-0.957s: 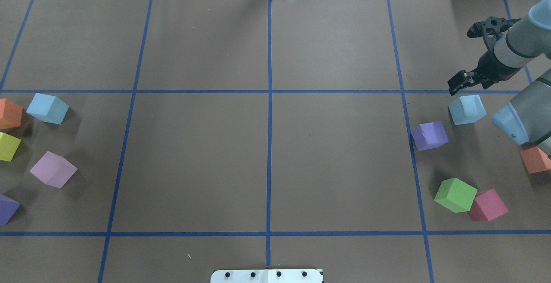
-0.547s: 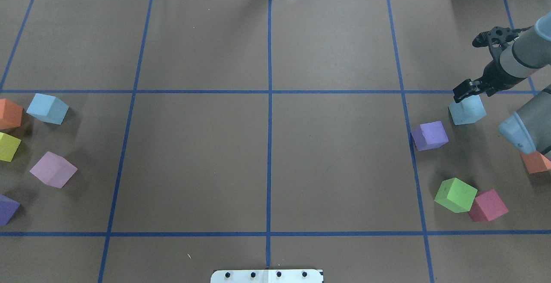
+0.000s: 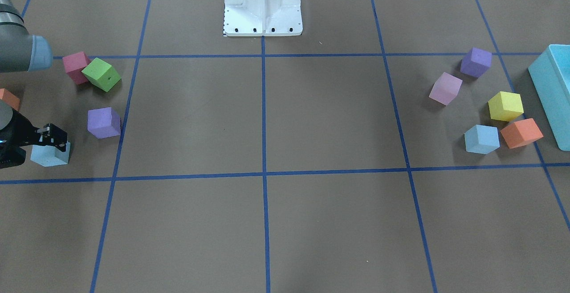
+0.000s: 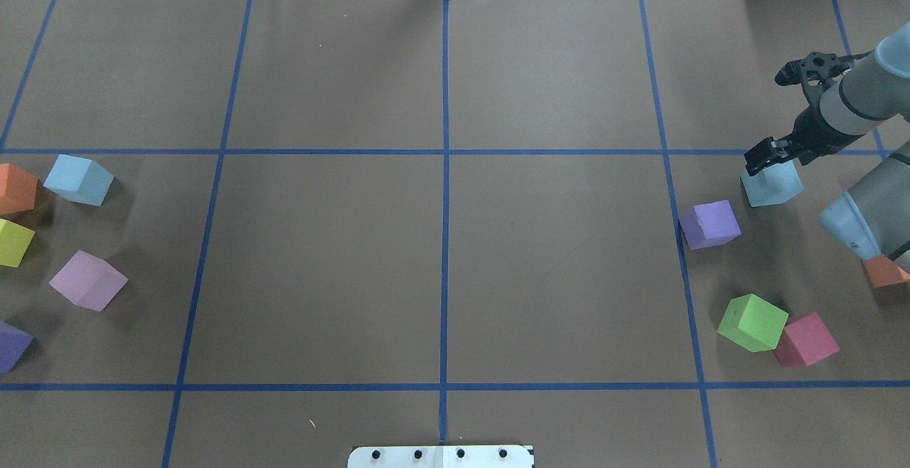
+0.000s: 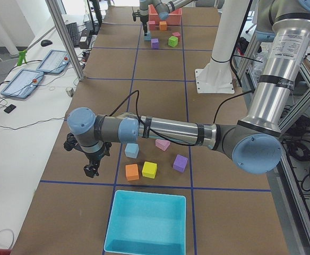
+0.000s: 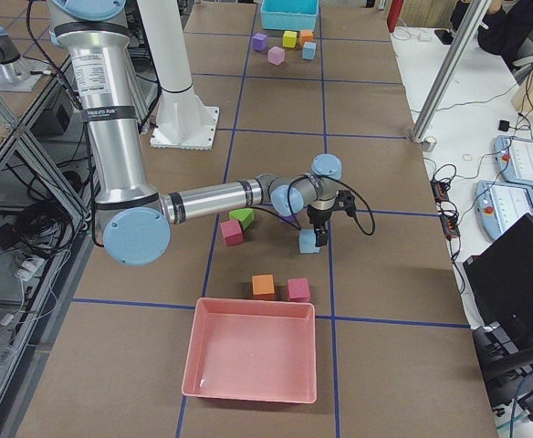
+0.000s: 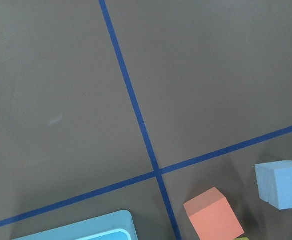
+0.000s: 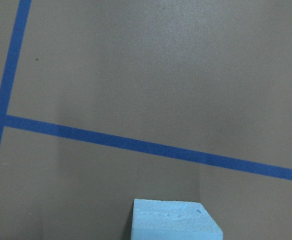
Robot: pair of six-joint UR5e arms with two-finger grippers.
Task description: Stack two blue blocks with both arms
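One blue block [image 4: 771,185] sits at the right of the table, next to a purple cube [image 4: 709,225]; it also shows in the front view [image 3: 50,156] and at the bottom of the right wrist view [image 8: 173,220]. My right gripper [image 4: 766,158] is low over its top far edge and looks open. The other blue block [image 4: 78,179] sits at the far left beside an orange cube [image 4: 15,188]; the left wrist view shows it [image 7: 282,184]. My left gripper [image 5: 91,169] shows only in the exterior left view, off to the side of that block, and I cannot tell its state.
Green [image 4: 752,322], red [image 4: 805,340] and orange [image 4: 885,271] cubes lie near the right arm. Yellow [image 4: 14,242], pink [image 4: 88,280] and purple [image 4: 13,346] cubes lie at the left. A turquoise bin [image 3: 552,92] and a pink bin [image 6: 248,360] stand at the table's ends.
My right gripper has come down and toward the blue block on the right, from above the tape line to its top edge. The block has not moved.
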